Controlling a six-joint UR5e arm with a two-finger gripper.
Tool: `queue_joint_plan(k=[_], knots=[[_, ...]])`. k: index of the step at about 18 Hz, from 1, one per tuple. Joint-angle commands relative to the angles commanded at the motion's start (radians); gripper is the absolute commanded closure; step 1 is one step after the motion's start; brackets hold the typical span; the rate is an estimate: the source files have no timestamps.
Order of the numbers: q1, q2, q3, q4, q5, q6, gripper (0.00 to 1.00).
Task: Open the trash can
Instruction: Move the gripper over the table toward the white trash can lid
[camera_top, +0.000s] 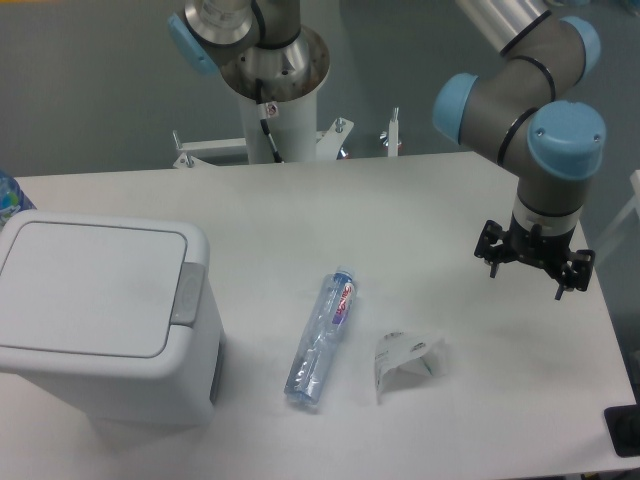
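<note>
table (400, 210): white, fills the scene
trash can (100, 320): near left on table, lid down, grey tab on right rim
arm (520, 90): far right
bottle (322, 338): lying centre near
claw (533, 265): right, above table, holding nothing, spread can't tell
wrapper (402, 358): just right of bottle

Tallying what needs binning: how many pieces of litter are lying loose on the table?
2: a plastic bottle lying just right of the trash can, and a crumpled wrapper right of the bottle. More could be hidden behind the can.

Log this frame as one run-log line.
trash can: lid shut | gripper: far right, above table, holding nothing, jaws unclear | bottle: lying mid-table | step: not begun
</note>
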Motion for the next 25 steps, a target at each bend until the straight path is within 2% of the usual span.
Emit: queue_joint_plan(k=[4, 7, 10, 16, 19, 22, 25], knots=[[-0.021, 0.018, -0.006, -0.003, -0.02, -0.003, 0.0], [-0.021, 0.046, -0.054, 0.011, -0.138, -0.008, 0.0], [-0.038, 0.083, -0.092, 0.011, -0.19, -0.127, 0.0], [-0.123, 0.095, -0.075, 0.011, -0.284, -0.342, 0.0], [-0.169, 0.126, -0.049, 0.011, -0.371, -0.475, 0.0], [-0.212, 0.132, -0.005, 0.011, -0.464, -0.524, 0.0], [-0.225, 0.163, -0.002, 0.012, -0.581, -0.586, 0.0]])
